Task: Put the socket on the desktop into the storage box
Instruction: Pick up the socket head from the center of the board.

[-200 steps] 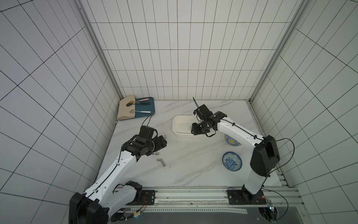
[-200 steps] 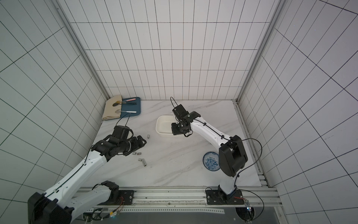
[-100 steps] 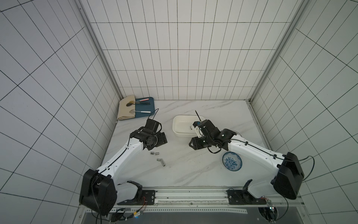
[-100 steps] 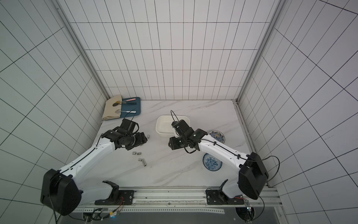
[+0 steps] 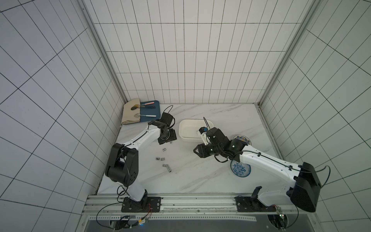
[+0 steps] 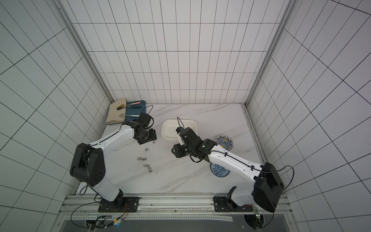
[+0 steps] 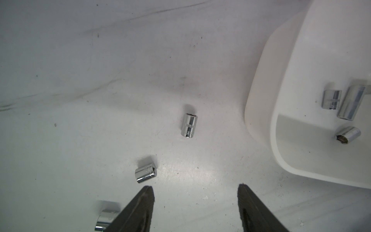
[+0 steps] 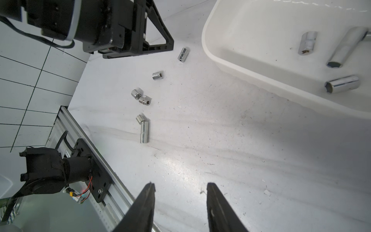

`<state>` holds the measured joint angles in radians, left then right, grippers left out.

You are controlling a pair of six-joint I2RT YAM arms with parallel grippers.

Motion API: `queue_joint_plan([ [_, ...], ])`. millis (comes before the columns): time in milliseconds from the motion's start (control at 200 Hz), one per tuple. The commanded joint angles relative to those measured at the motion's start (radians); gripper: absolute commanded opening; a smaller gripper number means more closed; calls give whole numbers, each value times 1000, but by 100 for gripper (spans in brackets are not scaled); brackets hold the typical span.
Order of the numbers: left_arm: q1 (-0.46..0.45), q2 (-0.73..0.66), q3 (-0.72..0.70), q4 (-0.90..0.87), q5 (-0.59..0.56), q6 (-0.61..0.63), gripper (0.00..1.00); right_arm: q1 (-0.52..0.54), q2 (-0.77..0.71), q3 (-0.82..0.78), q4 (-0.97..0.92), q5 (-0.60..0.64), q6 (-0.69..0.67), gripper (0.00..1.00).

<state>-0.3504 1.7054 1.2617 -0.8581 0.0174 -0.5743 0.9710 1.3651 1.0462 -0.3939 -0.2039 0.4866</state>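
Left fingers [image 7: 138,211] apart, empty; nearest socket [image 7: 146,175] just beyond one tip (on desktop [image 7: 80,80]). Right fingers [image 8: 217,211] apart, empty.

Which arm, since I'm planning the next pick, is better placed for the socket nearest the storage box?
Left. The left end effector, open, hovers just short of that socket; the right end effector, also open and empty, sits farther off over bare desktop.
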Motion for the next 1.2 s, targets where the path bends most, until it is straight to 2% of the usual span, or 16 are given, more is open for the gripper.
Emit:
queue_joint_plan([
  [0,4,59,57,-38,-55,41,66,9,12,-5,9,20,-7,45],
  [120,4,122,113,-65,-89,64,59,10,18,-5,11,21,-5,45],
  [300,7,209,184,-88,-80,85,50,9,26,0,1,35,0,45],
  [775,11,322,280,-121,-65,105,45,7,26,-6,-19,62,-3,44],
  [974,17,358,295,-131,-60,114,39,7,25,-2,-20,63,-5,44],
  [1199,18,373,295,-129,-61,113,39,6,28,-12,-15,62,-4,44],
])
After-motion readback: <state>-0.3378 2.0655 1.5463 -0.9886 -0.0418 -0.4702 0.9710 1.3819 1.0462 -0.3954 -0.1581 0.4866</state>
